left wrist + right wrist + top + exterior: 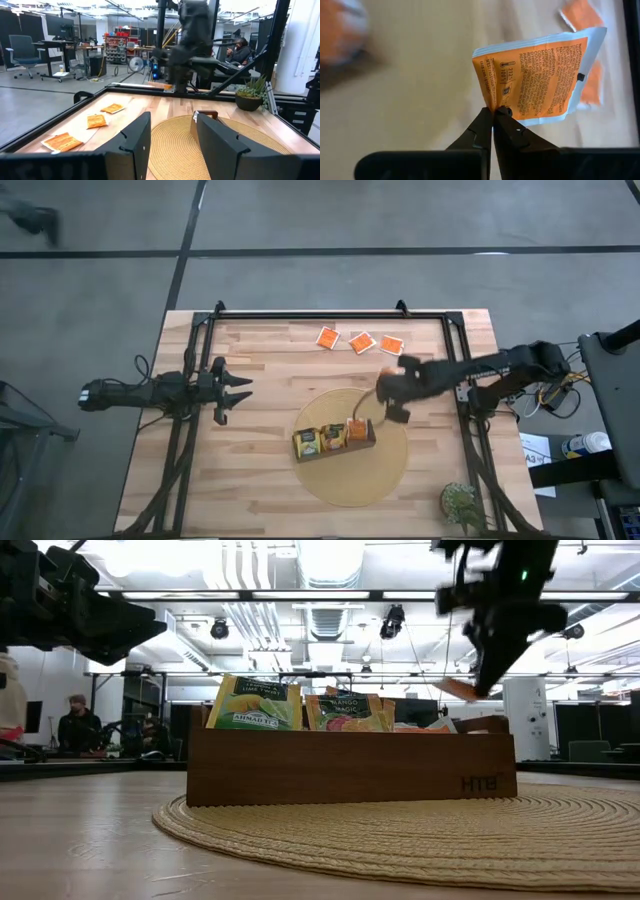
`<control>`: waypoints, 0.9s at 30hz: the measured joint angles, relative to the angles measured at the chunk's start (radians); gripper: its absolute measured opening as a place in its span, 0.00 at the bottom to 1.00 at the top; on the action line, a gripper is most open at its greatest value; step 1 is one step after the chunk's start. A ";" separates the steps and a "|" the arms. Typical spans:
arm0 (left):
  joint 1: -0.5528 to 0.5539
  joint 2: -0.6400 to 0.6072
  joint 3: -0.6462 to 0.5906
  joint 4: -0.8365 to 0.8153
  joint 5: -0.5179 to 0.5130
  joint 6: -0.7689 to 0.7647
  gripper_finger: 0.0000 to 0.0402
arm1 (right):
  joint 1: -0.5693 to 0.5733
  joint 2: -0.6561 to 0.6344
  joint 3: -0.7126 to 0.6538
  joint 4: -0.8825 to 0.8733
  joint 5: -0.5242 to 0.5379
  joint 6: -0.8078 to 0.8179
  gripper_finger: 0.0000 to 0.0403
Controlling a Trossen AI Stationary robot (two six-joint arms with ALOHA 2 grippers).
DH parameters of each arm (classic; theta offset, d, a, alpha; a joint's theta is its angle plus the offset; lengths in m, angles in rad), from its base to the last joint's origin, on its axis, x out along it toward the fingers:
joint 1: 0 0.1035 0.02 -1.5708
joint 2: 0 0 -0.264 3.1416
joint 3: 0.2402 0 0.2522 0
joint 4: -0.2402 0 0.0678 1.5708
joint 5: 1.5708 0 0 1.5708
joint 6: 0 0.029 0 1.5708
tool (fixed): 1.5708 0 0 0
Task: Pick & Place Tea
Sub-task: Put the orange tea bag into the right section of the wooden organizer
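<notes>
My right gripper [388, 383] hangs over the far right of the round woven mat, shut on a bright orange tea sachet [540, 75] with white edges. In the low view the gripper [487, 680] is above the right end of the brown wooden tray [350, 765]. The tray [334, 440] rests on the mat and holds upright green-and-yellow, yellow-orange and orange sachets. Three more orange sachets [361, 342] lie flat near the table's far edge. My left gripper [235, 390] waits open at the table's left, fingers apart [170, 145]. My right gripper pinches the orange sachet between its two fingertips, at its edge near one corner [493, 106]. The fingers come from above, slanting down. The sachet is lifted clear of table and tray, and it sticks out tilted beyond the fingertips [460, 690].
The woven mat [375, 480] lies at the table's near middle. A small potted plant [460, 502] stands at the near right corner. A black frame rail [330, 313] runs along the far edge and sides. Bare wood lies between the left gripper and the mat.
</notes>
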 joint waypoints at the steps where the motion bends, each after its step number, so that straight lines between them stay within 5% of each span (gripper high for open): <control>1: 0.000 0.000 0.000 0.000 0.000 0.000 0.38 | 0.044 0.010 0.013 0.016 0.009 0.015 0.02; 9: 0.000 0.000 0.000 0.000 0.000 0.000 0.38 | 0.285 0.202 0.201 0.032 0.128 0.101 0.02; 19: 0.000 0.000 0.000 0.000 0.000 0.000 0.38 | 0.330 0.493 0.434 -0.149 0.128 0.185 0.02; 27: 0.000 0.000 0.000 0.000 0.000 0.000 0.38 | 0.354 0.545 0.496 -0.156 0.119 0.197 0.02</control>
